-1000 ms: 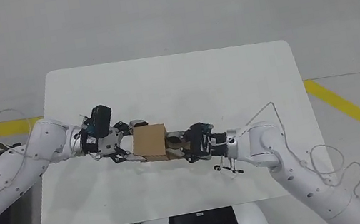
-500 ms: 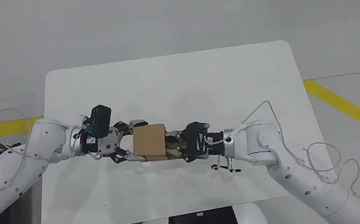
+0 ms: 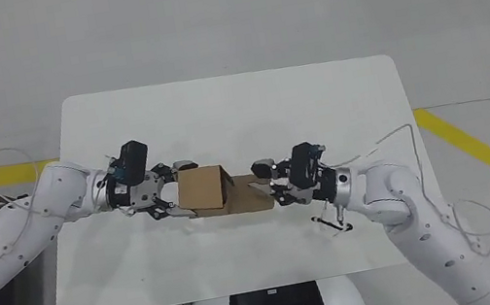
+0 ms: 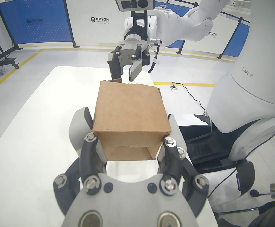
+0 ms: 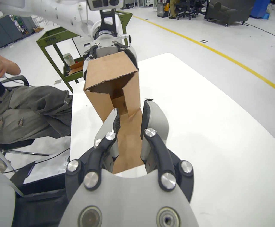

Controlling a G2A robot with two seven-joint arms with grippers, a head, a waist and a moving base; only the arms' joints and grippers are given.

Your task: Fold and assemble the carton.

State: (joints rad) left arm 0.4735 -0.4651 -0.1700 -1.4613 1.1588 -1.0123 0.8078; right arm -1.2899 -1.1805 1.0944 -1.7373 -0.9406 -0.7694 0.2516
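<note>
Top view shows you the carton [image 3: 202, 190] held on its side above the white desk [image 3: 315, 101], about midway across, between the two arms. Your left pincer [image 3: 170, 197] is clamped on the carton's left end. In the left wrist view its fingers [image 4: 77, 126] press against two opposite side walls, and the end facing that camera has one flap folded down with a dark gap beneath it. The carton's other end is open, and a long flap [image 3: 253, 196] runs out from it flat above the desk, toward your right pincer [image 3: 276, 186]. In the right wrist view that pincer's fingers [image 5: 154, 120] stand a little apart just above the long flap, one to each side of its middle, and they pinch nothing that you can see. A shorter side flap [image 5: 131, 96] is turned inward at the open mouth
</note>
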